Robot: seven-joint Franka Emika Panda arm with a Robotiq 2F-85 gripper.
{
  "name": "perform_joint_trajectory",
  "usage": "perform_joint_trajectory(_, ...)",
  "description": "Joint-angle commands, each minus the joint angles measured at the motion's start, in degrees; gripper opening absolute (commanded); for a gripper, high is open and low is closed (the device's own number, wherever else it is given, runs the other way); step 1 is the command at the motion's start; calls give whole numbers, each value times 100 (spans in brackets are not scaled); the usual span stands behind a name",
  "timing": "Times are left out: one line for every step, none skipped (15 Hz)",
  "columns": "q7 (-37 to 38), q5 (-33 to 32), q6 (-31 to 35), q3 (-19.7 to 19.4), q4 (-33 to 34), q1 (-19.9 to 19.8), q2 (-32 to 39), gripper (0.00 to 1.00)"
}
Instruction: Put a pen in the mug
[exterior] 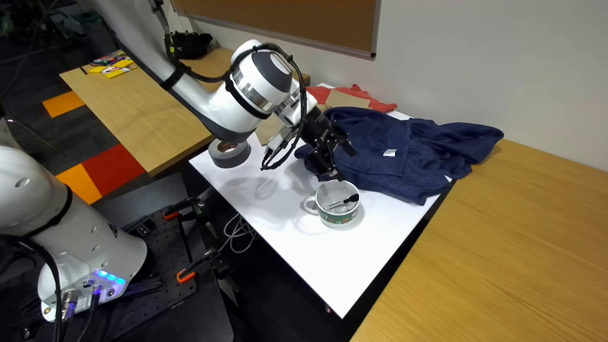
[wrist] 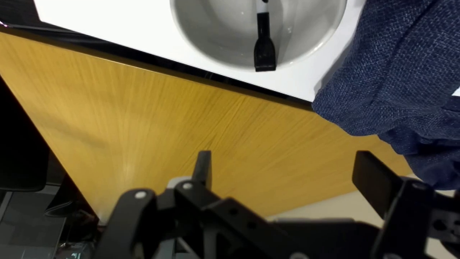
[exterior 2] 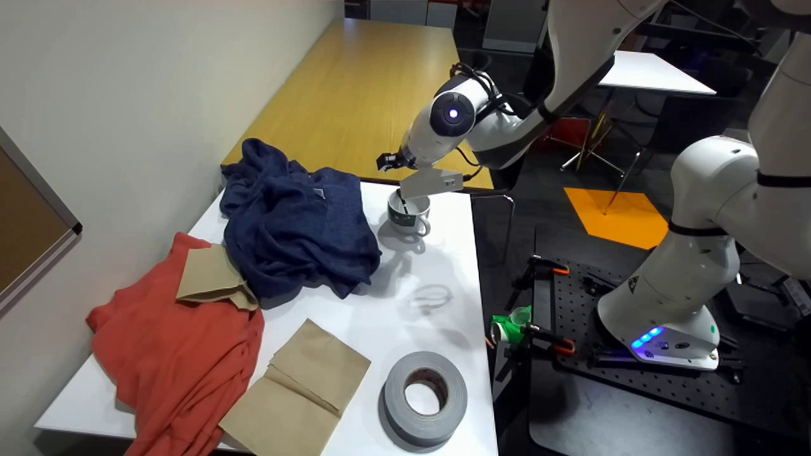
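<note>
The mug (exterior: 338,219) is white with a green patterned band and a side handle. It stands upright on the white table and also shows in an exterior view (exterior 2: 402,220) and in the wrist view (wrist: 215,36). The pen (exterior: 351,198) is inside the mug, leaning with its black end against the rim. It shows in the wrist view (wrist: 265,54) and in an exterior view (exterior 2: 403,202). My gripper (exterior: 343,161) is above and beside the mug, tilted. In the wrist view the gripper (wrist: 283,158) has its fingers wide apart with nothing between them.
A navy cloth (exterior: 394,156) lies beside the mug. A grey tape roll (exterior 2: 423,429), brown paper (exterior 2: 285,405) and a red cloth (exterior 2: 184,335) lie farther along the white table (exterior: 342,275). A wooden table (exterior: 522,237) adjoins it across a dark gap.
</note>
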Motion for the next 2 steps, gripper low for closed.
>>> perform_joint_trajectory(0,0,0,0,-4,0,-4,100)
perform_joint_trajectory(0,0,0,0,-8,0,-4,100)
